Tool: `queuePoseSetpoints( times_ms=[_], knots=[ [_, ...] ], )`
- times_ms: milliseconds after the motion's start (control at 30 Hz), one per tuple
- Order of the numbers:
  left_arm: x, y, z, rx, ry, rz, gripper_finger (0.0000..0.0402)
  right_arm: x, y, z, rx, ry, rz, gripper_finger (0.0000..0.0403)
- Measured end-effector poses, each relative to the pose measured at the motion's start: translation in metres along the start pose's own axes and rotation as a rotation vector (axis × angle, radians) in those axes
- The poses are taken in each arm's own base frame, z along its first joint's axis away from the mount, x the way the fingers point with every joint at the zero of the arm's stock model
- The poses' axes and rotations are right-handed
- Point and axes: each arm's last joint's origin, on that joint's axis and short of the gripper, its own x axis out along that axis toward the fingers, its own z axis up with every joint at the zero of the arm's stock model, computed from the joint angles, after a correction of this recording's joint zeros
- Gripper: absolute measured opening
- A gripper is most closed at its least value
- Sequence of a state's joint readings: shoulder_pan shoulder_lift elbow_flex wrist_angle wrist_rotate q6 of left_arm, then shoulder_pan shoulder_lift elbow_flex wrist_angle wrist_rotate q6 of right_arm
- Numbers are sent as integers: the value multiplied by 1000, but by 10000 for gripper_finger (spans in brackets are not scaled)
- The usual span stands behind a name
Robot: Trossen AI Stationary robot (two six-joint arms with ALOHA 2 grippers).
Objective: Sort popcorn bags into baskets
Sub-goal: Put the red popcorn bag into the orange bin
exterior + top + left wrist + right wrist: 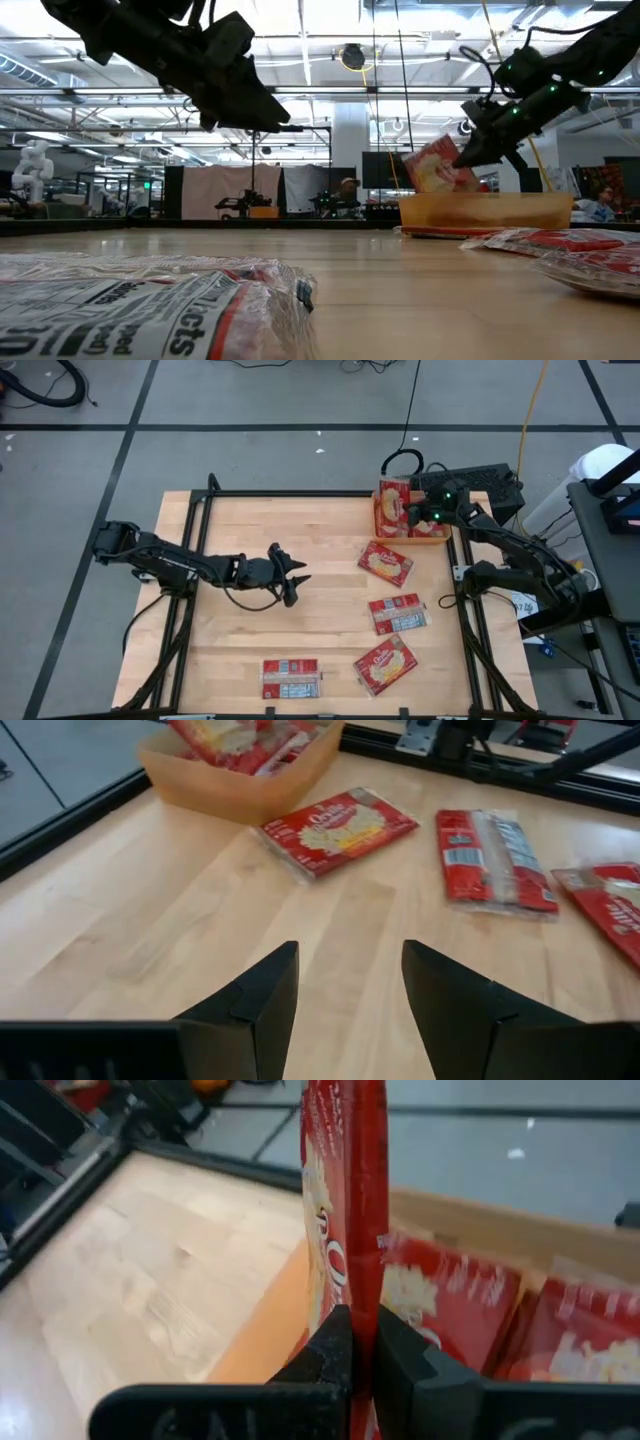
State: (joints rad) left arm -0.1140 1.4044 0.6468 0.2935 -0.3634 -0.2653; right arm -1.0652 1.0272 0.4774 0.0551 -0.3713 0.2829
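The orange basket (432,538) stands at the table's far right with several red popcorn bags (455,1305) in it. My right gripper (412,512) is over the basket, shut on one more red bag (435,165) that stands on edge. Three bags lie flat on the wood near the basket: one picture side up (386,562), one label side up (398,613) and one nearer the front (385,665). Another bag (291,678) lies at the front edge. My left gripper (290,575) hovers open above the table's middle, pointing toward these bags, with nothing between its fingers. My right gripper pinches the bag between its two fingers, on one edge of the packet (362,1295). The fingers come from the table's right side, slanting down. The bag stands upright and thin-side-on beyond the fingers, over the basket; its lower end is hidden behind the basket's wall (485,212).
A black frame rail (290,493) runs around the table. Bare wood lies between my left gripper and the nearest flat bag (340,828). A dark box with cables (480,485) stands just beyond the basket, off the table.
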Motion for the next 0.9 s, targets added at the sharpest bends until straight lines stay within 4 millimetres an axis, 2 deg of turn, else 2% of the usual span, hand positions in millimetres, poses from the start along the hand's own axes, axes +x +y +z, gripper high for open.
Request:
queuePoseSetpoints(
  times_ms=[467, 733, 900],
  knots=[
    [-4, -10, -1, -25, -11, -40, 182, 17, -9, -13, 48, 144, 35, 11],
    [-4, -12, 4, -39, -61, -53, 182, 22, -9, -17, -6, 138, -119, 77],
    [-4, -11, 5, -36, -67, -52, 182, 25, -5, -10, -99, 33, -250, 121]
  ],
)
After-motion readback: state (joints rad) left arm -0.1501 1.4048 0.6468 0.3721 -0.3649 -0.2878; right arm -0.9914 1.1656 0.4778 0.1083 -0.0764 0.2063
